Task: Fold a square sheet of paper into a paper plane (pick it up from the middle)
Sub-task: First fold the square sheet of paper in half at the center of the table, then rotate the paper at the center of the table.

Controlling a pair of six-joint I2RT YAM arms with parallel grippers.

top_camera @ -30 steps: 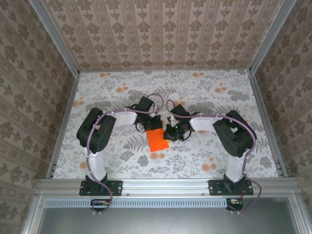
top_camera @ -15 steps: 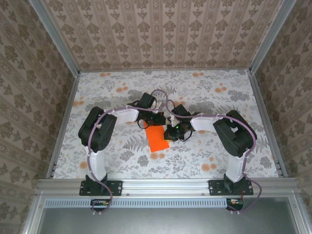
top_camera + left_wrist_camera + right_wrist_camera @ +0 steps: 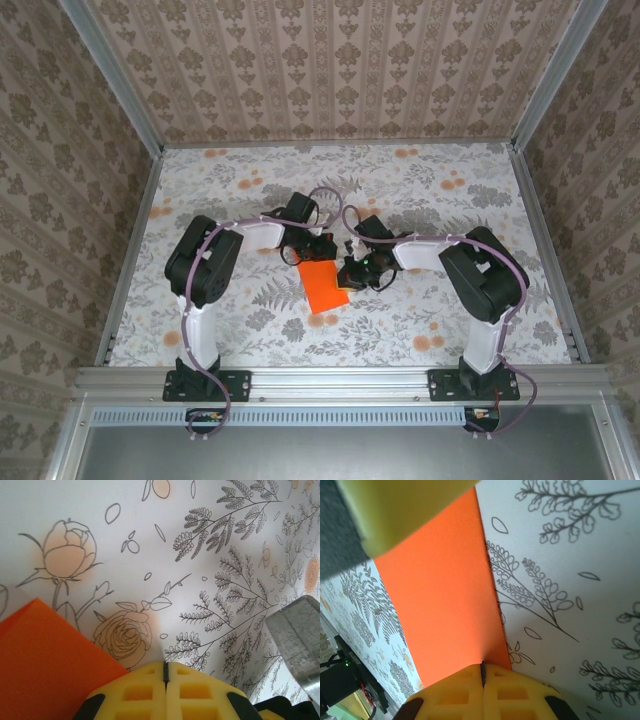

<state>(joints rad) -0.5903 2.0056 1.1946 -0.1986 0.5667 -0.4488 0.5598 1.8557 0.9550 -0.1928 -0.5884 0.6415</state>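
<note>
The orange sheet of paper lies flat on the flower-printed surface, about midway between the two arms and nearer their bases than the far wall (from above it reads as an oblong, a little askew, rather than a true square). The left fingers are pressed fully together, with only a hairline seam between the yellow pads, and grip nothing. They hover at the sheet's far edge, and one orange corner shows just to their left in the left wrist view. The right fingers are likewise closed tight, most likely pinching the paper, their seam poised right at the sheet's right-hand edge. Whether the left pair actually touches the paper I cannot tell. Both arms bend inward, wrists close together above the sheet.
</note>
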